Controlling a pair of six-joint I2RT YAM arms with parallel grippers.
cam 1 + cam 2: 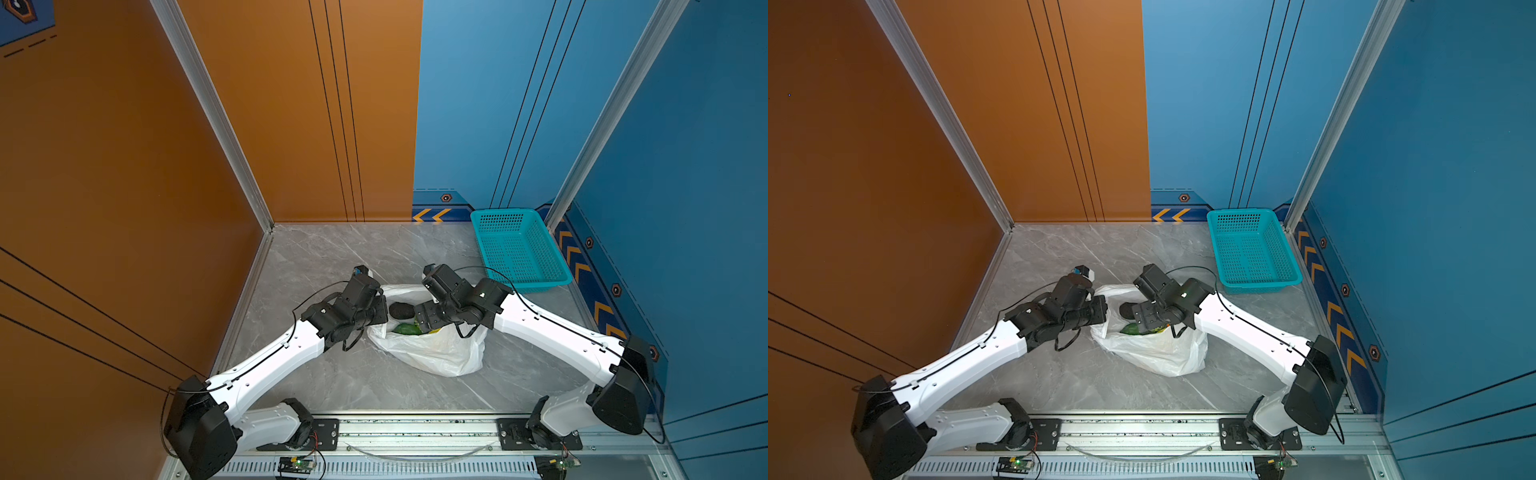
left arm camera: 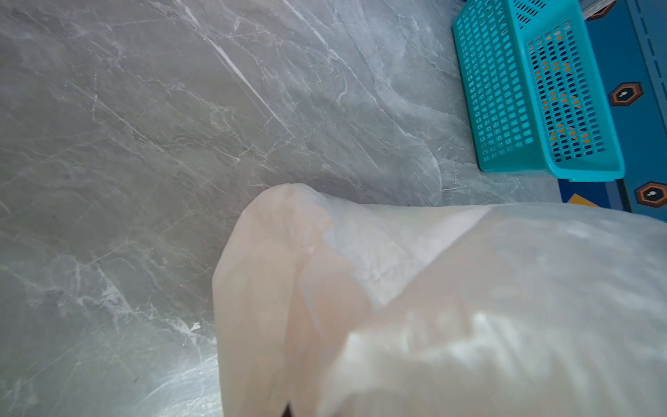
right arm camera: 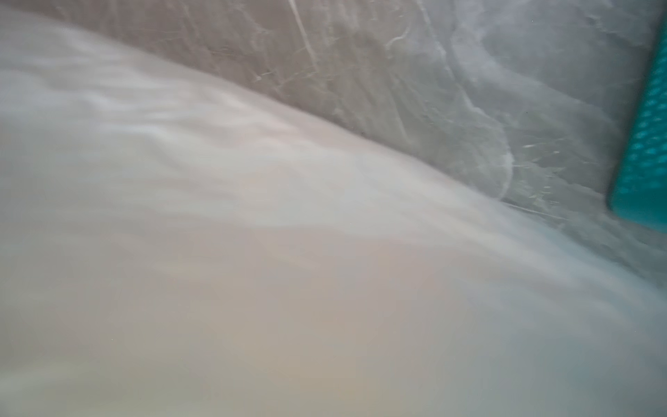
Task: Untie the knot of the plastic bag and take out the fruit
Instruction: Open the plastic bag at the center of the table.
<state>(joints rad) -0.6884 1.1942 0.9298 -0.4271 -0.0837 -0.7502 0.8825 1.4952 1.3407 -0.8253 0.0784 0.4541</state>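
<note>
Grey marble worktop (image 1: 332,257) carries the plastic bag (image 1: 436,353) centrally, mouth gaping. Left pincer (image 1: 384,312), clamped, apparently pinches its rim to hold it wide; right pincer (image 1: 419,323), jaws spread, moves above the fruit (image 1: 401,310).

**Grey marble, orange and blue**

The table (image 1: 332,257) is grey marble with pale white veins. The orange wall (image 1: 124,166) and the blue wall (image 1: 478,104) are both ruled with thin black lines. A dark blue skirting (image 1: 461,212) carries orange chevrons (image 1: 432,215) and black hexagons (image 2: 626,94) edged in orange. The basket (image 1: 498,212) is teal, patterned with rows of small slots. The bag (image 1: 436,353) is white and translucent. In its mouth show 3 colours: a near-black fruit (image 1: 401,309), a green fruit (image 1: 405,329) and a yellow fruit (image 1: 434,331). The arms (image 1: 270,365) are white with black joints.
</note>
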